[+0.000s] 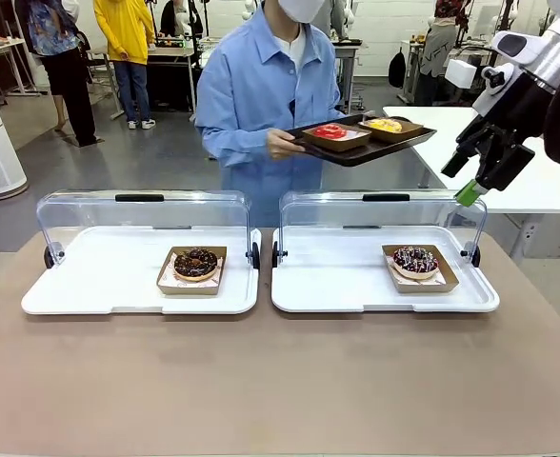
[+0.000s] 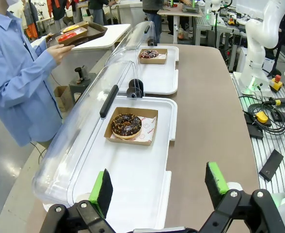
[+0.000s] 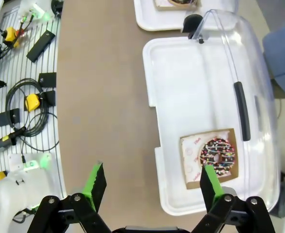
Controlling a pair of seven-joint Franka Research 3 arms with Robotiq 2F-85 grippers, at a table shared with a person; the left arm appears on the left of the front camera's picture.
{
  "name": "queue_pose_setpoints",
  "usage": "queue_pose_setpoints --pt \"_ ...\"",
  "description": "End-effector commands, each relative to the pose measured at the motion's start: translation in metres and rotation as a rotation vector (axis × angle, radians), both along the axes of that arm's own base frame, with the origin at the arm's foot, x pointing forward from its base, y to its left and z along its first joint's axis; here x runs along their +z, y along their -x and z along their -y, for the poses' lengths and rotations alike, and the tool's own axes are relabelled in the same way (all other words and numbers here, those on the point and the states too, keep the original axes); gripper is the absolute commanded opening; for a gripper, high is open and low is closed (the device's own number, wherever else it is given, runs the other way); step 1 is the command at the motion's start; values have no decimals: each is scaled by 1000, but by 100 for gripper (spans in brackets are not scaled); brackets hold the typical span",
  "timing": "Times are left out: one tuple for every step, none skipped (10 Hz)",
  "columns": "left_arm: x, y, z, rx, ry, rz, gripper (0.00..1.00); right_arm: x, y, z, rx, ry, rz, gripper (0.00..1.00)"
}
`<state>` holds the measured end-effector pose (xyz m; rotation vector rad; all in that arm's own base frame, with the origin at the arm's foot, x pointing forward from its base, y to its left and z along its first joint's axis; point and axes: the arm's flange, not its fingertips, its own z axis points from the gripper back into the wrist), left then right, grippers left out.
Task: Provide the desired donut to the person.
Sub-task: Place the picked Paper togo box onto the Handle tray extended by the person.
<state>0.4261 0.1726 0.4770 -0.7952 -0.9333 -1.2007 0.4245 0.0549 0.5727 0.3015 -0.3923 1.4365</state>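
We see both hands, left hand (image 2: 157,191) and right hand (image 3: 152,182), spread open and empty; the person (image 1: 266,90) is cut off above, the dark tray (image 1: 366,148) hiding one hand.

We see two trays side by side on the table (image 1: 280,381), each with its lid tipped open at the far edge. The left tray (image 1: 90,286) holds a donut (image 1: 195,263) in a box, the right tray (image 1: 337,286) another donut (image 1: 415,260). Behind them the person (image 1: 261,95) holds a platter (image 1: 356,154) bearing two boxed donuts.
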Motion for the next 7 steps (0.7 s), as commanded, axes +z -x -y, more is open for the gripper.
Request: queue_pose_setpoints --pt "1 1 1 14 -2 4 100 2 0 0 3 -14 -8 100" --pt "1 1 1 14 -2 4 100 2 0 0 3 -14 -8 100" --pt "1 1 1 14 -2 4 100 2 0 0 3 -14 -8 100" --pt "1 1 1 14 -2 4 100 2 0 0 3 -14 -8 100" --pt "1 1 1 14 -2 4 100 2 0 0 3 -14 -8 100" --pt "1 1 1 14 -2 4 100 2 0 0 3 -14 -8 100" --pt "1 1 1 14 -2 4 100 2 0 0 3 -14 -8 100"
